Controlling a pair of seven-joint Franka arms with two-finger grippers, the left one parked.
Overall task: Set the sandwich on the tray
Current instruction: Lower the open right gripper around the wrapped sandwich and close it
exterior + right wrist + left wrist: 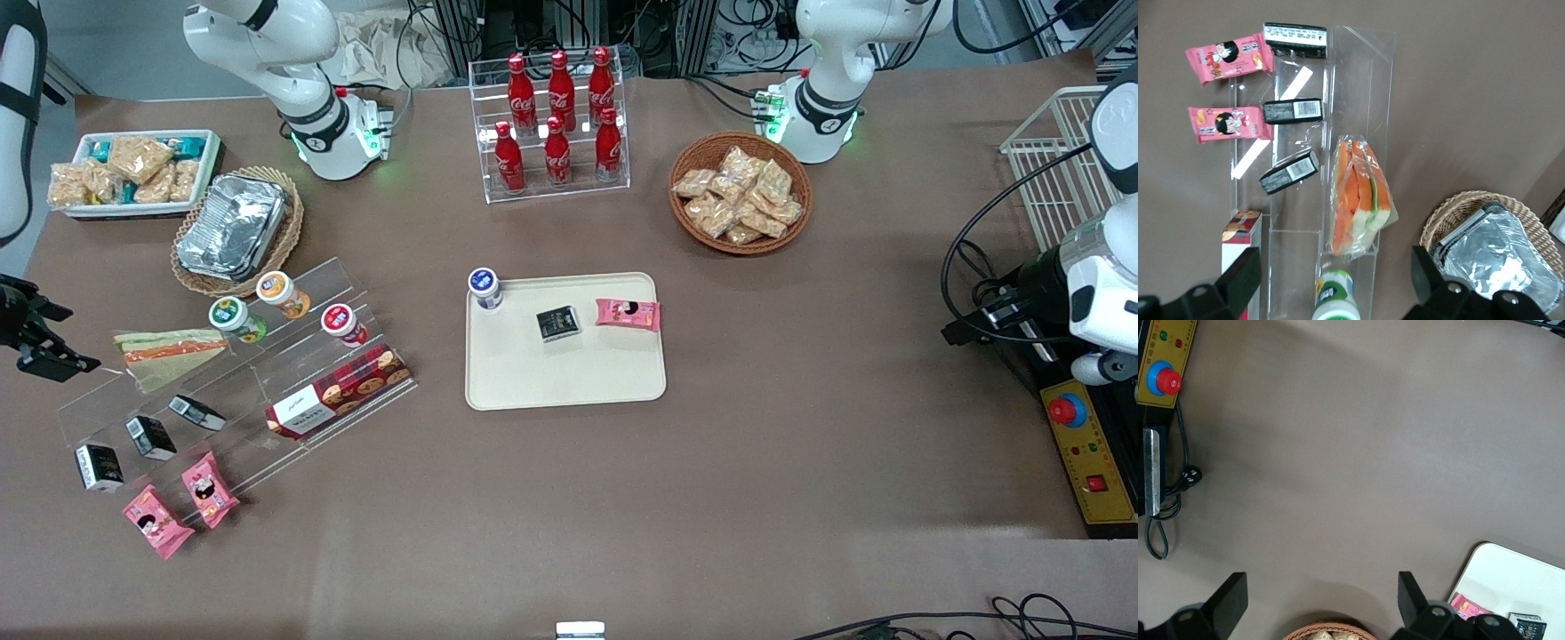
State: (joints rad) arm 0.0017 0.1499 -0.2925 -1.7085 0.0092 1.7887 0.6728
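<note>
**Snacks, drinks and gear around the table**

A clear stepped rack (222,382) stands toward the working arm's end of the table, holding three small cups (283,293), a plaid biscuit box (338,391) and three black packets (1293,111). Two pink snack packets (182,503) lie partly on the rack, nearer the front camera. A wicker basket (287,241) with foil containers (1495,257) sits farther from the camera than the rack, near a white box of snacks (133,171). Six red cola bottles (558,120) stand in a clear stand. A round basket of biscuit bags (741,193) is close by. A yellow control box (1089,462) with a red button (1168,381) lies toward the parked arm's end.
</note>
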